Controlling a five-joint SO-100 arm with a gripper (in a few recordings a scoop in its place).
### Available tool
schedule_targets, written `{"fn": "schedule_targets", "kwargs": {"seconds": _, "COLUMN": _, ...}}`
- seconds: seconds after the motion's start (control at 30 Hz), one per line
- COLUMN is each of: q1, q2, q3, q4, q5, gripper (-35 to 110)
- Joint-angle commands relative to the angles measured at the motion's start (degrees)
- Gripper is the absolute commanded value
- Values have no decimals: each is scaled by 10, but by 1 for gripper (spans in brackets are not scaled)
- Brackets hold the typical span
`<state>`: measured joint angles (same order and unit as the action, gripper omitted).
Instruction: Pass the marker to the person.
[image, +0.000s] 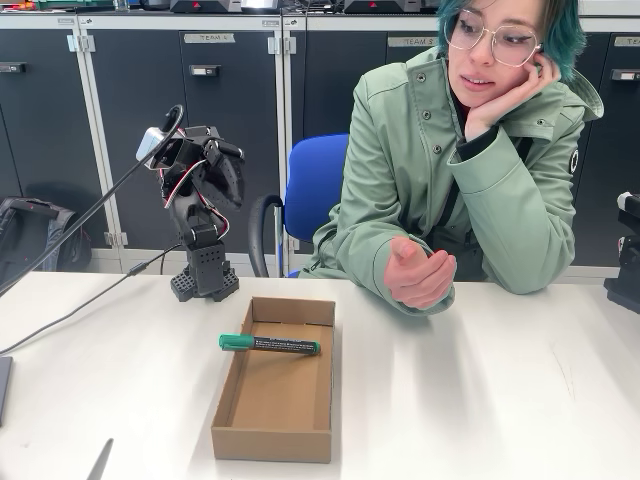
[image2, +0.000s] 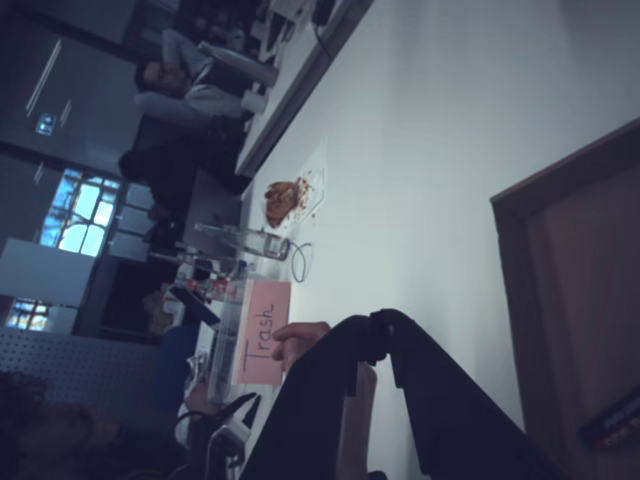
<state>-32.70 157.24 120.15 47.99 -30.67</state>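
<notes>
Lying flat across a brown box (image: 318, 400) on the white surface (image: 500, 390), the marker (image: 270, 344) points its green cap left; dark cabinets (image: 140, 130) behind; fingers (image2: 385, 335) look closed, empty

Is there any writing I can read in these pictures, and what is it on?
"Trash": handwritten on a pink sign in the wrist view, lying sideways in the picture.
"TEAM", with a character after it too small to read: a label on a cabinet door behind the robot.
Other cabinet labels: too small to read.
White print on the marker in the box: too small to read.
</notes>
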Motion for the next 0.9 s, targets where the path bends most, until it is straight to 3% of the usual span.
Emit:
{"fn": "schedule_targets", "kwargs": {"seconds": 0.0, "q1": -45, "q2": -51, "q3": -72, "q4": -44, "q5": -31, "gripper": -5}}
{"fn": "schedule_targets", "kwargs": {"seconds": 0.37, "q1": -142, "q2": -132, "q3": -84, "q4": -39, "q5": -250, "gripper": -5}}
{"fn": "schedule_targets", "kwargs": {"seconds": 0.63, "q1": -142, "q2": -156, "q3": -35, "q4": -42, "q5": -455, "gripper": -5}}
{"fn": "schedule_targets", "kwargs": {"seconds": 0.87, "q1": -109, "q2": -182, "q3": -51, "q4": 83, "q5": -567, "gripper": -5}}
